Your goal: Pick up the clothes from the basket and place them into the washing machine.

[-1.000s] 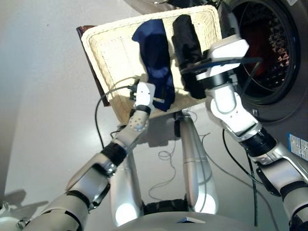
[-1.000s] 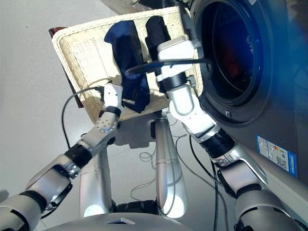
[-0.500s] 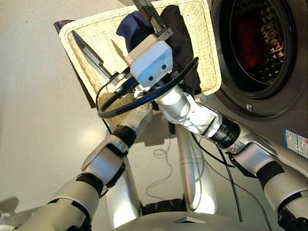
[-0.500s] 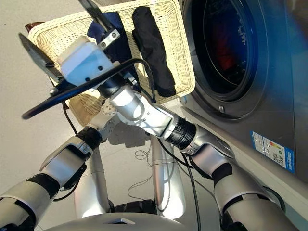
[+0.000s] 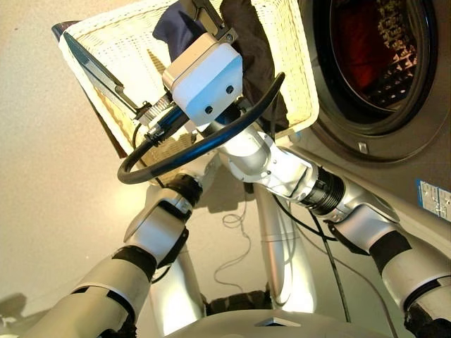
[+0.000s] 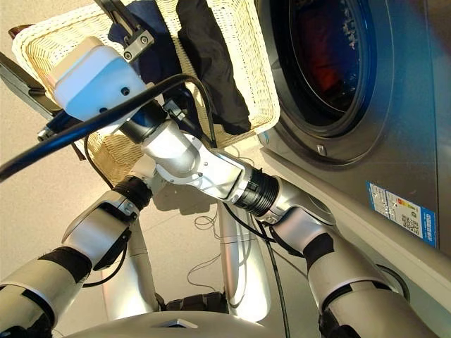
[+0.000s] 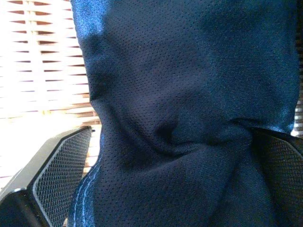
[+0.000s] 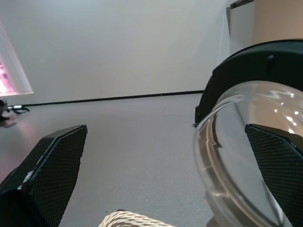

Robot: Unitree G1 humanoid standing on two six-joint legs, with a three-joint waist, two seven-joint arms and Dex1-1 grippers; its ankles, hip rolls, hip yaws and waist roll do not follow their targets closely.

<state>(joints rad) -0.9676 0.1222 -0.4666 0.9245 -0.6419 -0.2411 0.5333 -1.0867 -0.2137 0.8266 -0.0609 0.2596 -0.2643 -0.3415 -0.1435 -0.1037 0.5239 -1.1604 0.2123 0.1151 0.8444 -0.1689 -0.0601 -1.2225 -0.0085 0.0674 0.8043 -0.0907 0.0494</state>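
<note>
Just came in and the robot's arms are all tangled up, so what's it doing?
The humanoid robot is moving laundry from the cream-white woven wicker basket into the dark grey front-loading washing machine. A red-orange garment already lies in the drum. The left gripper is down on the navy blue garment, cloth bunched between its fingers. The right gripper is open and empty, raised across the basket. The black garment lies untouched in the basket.
</note>
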